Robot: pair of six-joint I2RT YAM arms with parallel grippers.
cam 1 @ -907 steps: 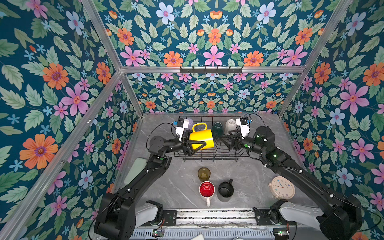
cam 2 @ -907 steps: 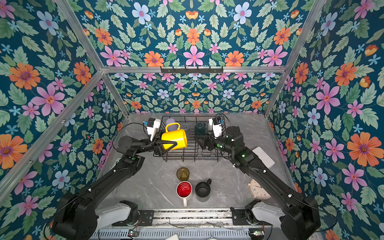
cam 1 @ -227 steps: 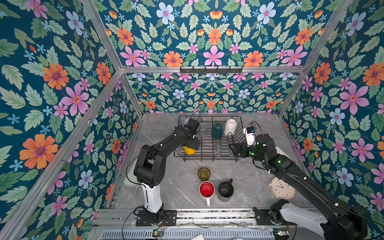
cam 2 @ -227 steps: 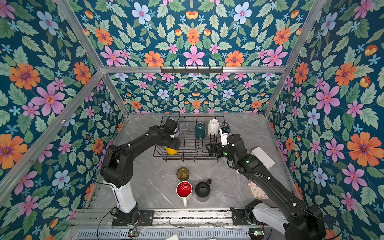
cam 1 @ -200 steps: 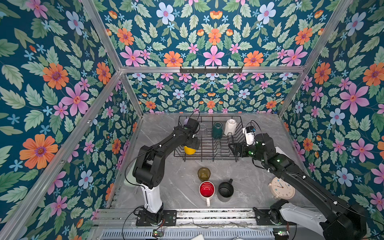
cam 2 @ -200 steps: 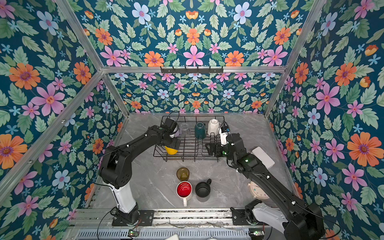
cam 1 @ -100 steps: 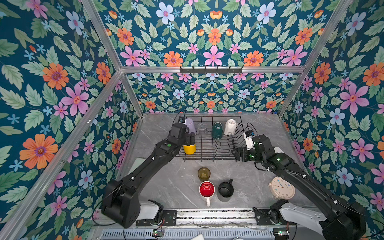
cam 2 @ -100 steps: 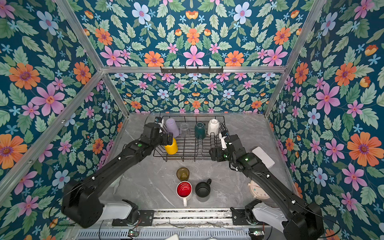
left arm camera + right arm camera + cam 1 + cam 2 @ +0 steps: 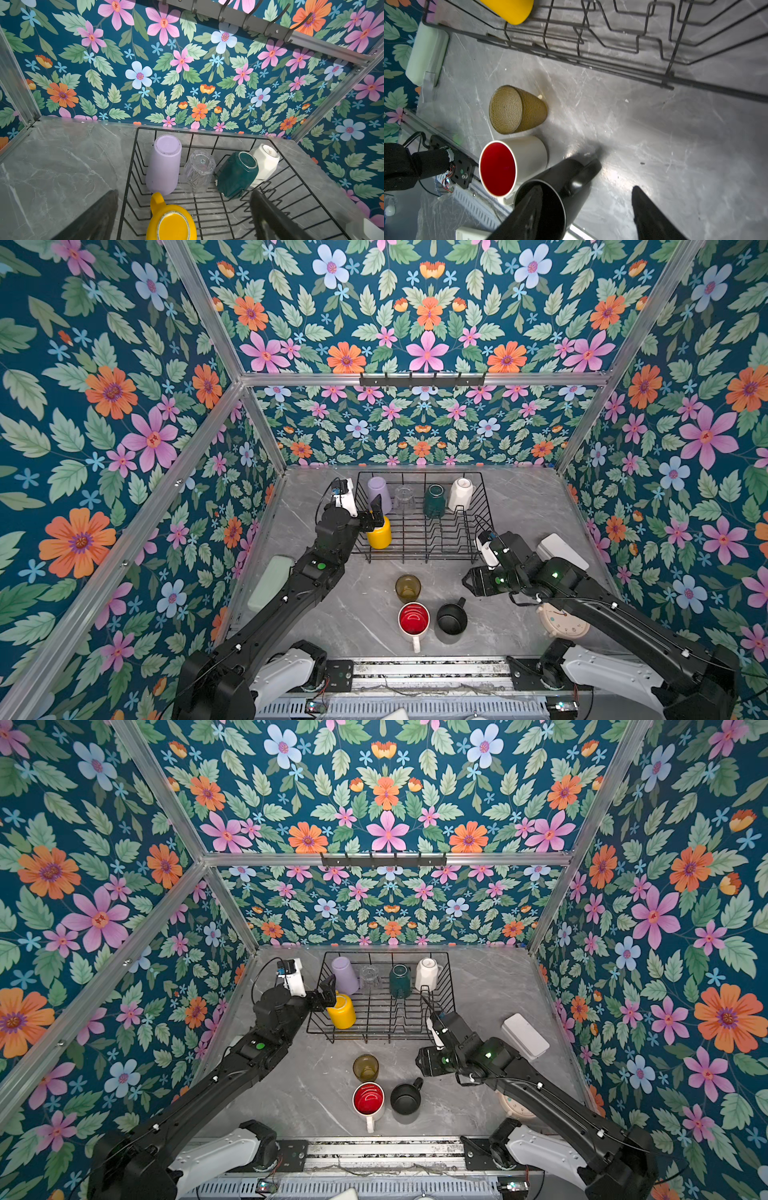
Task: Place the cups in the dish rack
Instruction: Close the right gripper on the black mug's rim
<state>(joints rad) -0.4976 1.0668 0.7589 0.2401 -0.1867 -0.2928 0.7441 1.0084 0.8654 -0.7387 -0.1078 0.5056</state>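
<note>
The black wire dish rack (image 9: 415, 539) holds four upturned cups along its back: lilac tumbler (image 9: 164, 164), clear glass (image 9: 198, 170), teal mug (image 9: 236, 174) and white faceted mug (image 9: 266, 162). The yellow mug (image 9: 379, 533) stands upside down in the rack's front left corner. My left gripper (image 9: 372, 517) hangs open just above it, one finger on each side, apart from the mug. On the table in front stand the olive glass (image 9: 407, 588), red-lined white mug (image 9: 414, 619) and black mug (image 9: 451, 618). My right gripper (image 9: 468, 580) is open, to the right of the olive glass and above the black mug (image 9: 556, 187).
A pale green block (image 9: 270, 583) lies at the left wall under my left arm. A white block (image 9: 561, 551) and a cream alarm clock (image 9: 563, 620) sit at the right, partly under my right arm. A black hook rail (image 9: 422, 379) hangs on the back wall.
My left gripper has set the yellow mug down in the rack. My right gripper has swung from the rack's right side toward the front cups, its jaws narrower.
</note>
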